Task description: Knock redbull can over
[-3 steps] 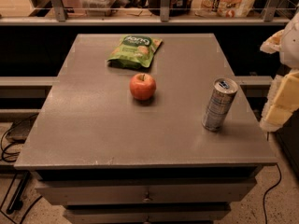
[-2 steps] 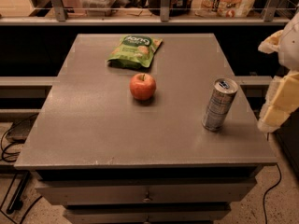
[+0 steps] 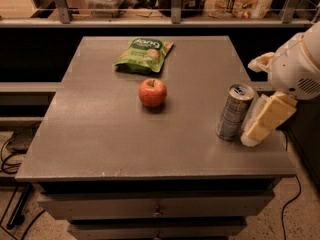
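The surface (image 3: 100, 134) is a broad grey slab, matte and smooth, square-cornered. On a top this slick, I judge a low push could slide the can instead of tipping it. Since the can stands near the right, near corner, once toppled it may roll off the edge.

The arm's white rounded housing (image 3: 297, 69) comes in from the right. The end effector (image 3: 260, 126), pale cream and blocky, slants down above the surface just right of the can. I cannot tell if the two touch, but the end effector is apart.

The green snack bag (image 3: 143, 54), soft and crinkly, lies flat at the far middle, well apart from the rest.

The redbull can (image 3: 234, 112) is a slim upright metal cylinder, silver and blue, with a blue-marked top. A hard swipe could dent it.

The apple (image 3: 152, 92), red, round and glossy, sits mid-surface, left of the can. A can falling leftward might roll into it.
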